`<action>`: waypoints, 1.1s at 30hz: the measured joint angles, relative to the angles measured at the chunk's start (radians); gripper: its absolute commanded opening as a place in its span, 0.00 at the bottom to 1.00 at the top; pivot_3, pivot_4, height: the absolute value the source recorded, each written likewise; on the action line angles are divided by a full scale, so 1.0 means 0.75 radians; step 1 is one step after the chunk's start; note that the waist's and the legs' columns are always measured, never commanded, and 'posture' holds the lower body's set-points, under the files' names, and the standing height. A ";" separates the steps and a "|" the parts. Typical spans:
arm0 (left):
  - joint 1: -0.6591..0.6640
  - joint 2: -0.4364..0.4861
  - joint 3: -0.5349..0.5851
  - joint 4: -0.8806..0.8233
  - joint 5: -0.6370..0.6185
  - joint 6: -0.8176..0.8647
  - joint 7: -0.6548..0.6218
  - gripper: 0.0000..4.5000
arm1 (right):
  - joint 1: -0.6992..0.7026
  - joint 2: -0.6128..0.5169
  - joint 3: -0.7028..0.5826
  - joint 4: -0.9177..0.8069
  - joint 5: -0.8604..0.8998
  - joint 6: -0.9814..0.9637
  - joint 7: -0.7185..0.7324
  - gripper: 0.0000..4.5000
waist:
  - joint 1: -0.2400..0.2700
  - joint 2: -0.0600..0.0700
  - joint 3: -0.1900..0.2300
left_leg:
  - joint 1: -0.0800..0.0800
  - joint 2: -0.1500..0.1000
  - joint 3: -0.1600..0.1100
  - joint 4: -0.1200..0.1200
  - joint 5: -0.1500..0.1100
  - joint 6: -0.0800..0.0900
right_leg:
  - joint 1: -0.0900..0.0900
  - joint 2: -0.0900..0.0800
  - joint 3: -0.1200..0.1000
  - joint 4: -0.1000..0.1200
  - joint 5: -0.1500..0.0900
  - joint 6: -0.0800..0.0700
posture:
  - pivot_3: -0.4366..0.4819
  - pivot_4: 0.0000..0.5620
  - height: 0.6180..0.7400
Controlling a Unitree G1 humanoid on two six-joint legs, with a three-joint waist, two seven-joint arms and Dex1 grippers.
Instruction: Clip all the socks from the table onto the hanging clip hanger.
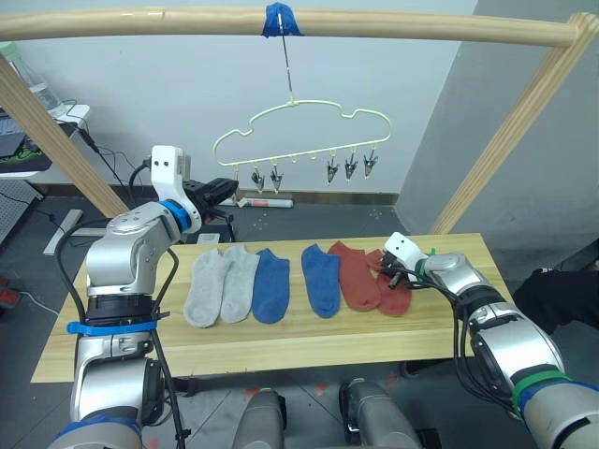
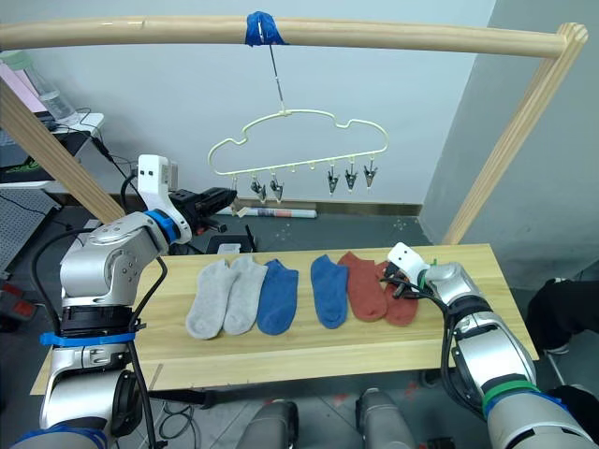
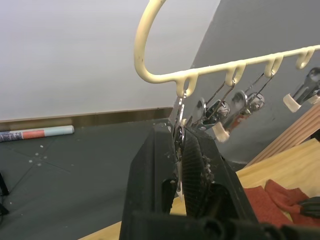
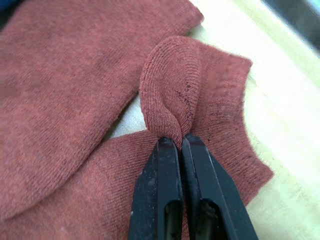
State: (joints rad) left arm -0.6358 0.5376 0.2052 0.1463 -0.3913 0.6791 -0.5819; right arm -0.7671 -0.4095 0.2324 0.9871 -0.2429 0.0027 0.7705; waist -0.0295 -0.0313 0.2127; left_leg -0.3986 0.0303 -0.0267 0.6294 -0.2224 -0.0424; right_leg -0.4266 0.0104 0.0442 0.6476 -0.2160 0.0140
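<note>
Sock, rust red [image 4: 170, 90], rightmost on table [image 1: 281, 341], fold pinched between closed fingers of right gripper [image 4: 181, 142]; left gripper [image 3: 179, 145] squeezes end clip [image 3: 179, 112] of hanger [image 1: 299, 140]; lift slowly, keeping neighbouring red sock [image 1: 354, 274] flat.

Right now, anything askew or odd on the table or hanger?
Mostly tidy: six socks lie in a row on the table. The one oddity is the outer red sock, bunched into a fold where the right gripper pinches it. The left gripper is shut on the end clip of the clip hanger.
</note>
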 measured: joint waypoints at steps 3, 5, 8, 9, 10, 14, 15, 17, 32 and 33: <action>0.003 0.031 0.049 -0.034 -0.077 0.101 -0.019 0.02 | 0.149 -0.128 0.000 -0.420 -0.010 -0.052 0.040 0.01 | 0.000 0.005 0.007 | -0.001 0.000 0.000 0.000 0.000 0.000 | -0.001 0.000 0.000 0.000 0.000 0.001 | 0.60 0.43 1.00; -0.003 0.045 0.108 -0.062 -0.167 0.234 -0.024 0.02 | 0.290 -0.211 -0.023 -0.793 -0.007 -0.051 0.055 0.01 | 0.001 0.003 0.014 | -0.001 0.000 -0.002 -0.001 0.000 0.000 | -0.001 0.000 -0.002 0.000 -0.001 0.002 | 0.60 0.43 1.00; -0.026 0.057 0.173 -0.080 -0.306 0.457 -0.022 0.02 | 0.407 -0.235 -0.017 -1.134 -0.012 -0.076 0.050 0.01 | -0.004 0.001 0.021 | 0.000 0.002 -0.003 -0.001 0.000 0.000 | -0.001 0.001 -0.002 0.001 -0.001 0.002 | 0.59 0.44 1.00; -0.052 0.059 0.216 -0.074 -0.375 0.577 -0.014 0.02 | 0.431 -0.228 -0.005 -1.245 -0.021 -0.114 0.037 0.01 | -0.004 0.000 0.026 | 0.000 0.002 -0.003 0.000 0.000 0.000 | -0.001 0.001 -0.002 0.002 -0.001 0.002 | 0.59 0.44 1.00; -0.083 0.059 0.264 -0.061 -0.431 0.689 0.005 0.02 | 0.434 -0.211 0.018 -1.318 -0.036 -0.162 0.016 0.01 | -0.006 -0.002 0.030 | 0.000 0.002 -0.003 0.000 0.000 0.000 | -0.002 0.002 -0.002 0.003 -0.001 0.002 | 0.59 0.44 1.00; -0.166 0.057 0.385 -0.013 -0.543 0.960 0.078 0.02 | 0.391 -0.093 0.117 -1.419 -0.085 -0.307 -0.067 0.01 | 0.000 -0.004 0.031 | 0.001 0.001 -0.004 0.001 0.001 -0.001 | -0.001 0.001 -0.003 0.004 -0.001 0.003 | 0.59 0.44 1.00; -0.176 0.052 0.408 -0.006 -0.562 1.009 0.096 0.02 | 0.377 -0.075 0.141 -1.415 -0.100 -0.327 -0.079 0.01 | 0.001 -0.004 0.031 | 0.001 0.000 -0.004 0.001 0.001 -0.002 | -0.001 0.000 -0.003 0.003 -0.001 0.003 | 0.59 0.44 1.00; -0.186 0.046 0.432 0.008 -0.580 1.056 0.120 0.02 | 0.353 -0.052 0.167 -1.387 -0.126 -0.366 -0.107 0.01 | 0.005 -0.005 0.032 | 0.000 -0.001 -0.004 0.001 0.001 -0.002 | -0.001 -0.002 -0.003 0.002 -0.001 0.002 | 0.59 0.43 1.00; -0.271 -0.113 0.656 0.027 -0.624 1.238 0.327 0.02 | 0.188 0.196 0.300 -1.113 -0.224 -0.406 -0.219 0.01 | 0.029 -0.011 0.035 | -0.002 -0.002 -0.007 0.000 0.004 -0.013 | -0.002 -0.006 -0.006 0.001 -0.001 0.002 | 0.59 0.41 1.00; -0.271 -0.116 0.657 0.027 -0.629 1.238 0.329 0.02 | 0.186 0.199 0.301 -1.109 -0.224 -0.411 -0.219 0.01 | 0.029 -0.011 0.035 | -0.002 -0.002 -0.008 0.000 0.005 -0.013 | -0.002 -0.006 -0.006 0.001 -0.001 0.002 | 0.59 0.41 1.00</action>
State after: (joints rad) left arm -0.8394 0.4505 0.6976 0.1663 -0.8630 1.6074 -0.3348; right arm -0.6273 -0.2601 0.4581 0.1551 -0.4109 -0.3052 0.6062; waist -0.0075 -0.0393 0.2388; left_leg -0.4001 0.0290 -0.0325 0.6295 -0.2187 -0.0524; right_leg -0.4277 0.0059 0.0394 0.6485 -0.2164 0.0154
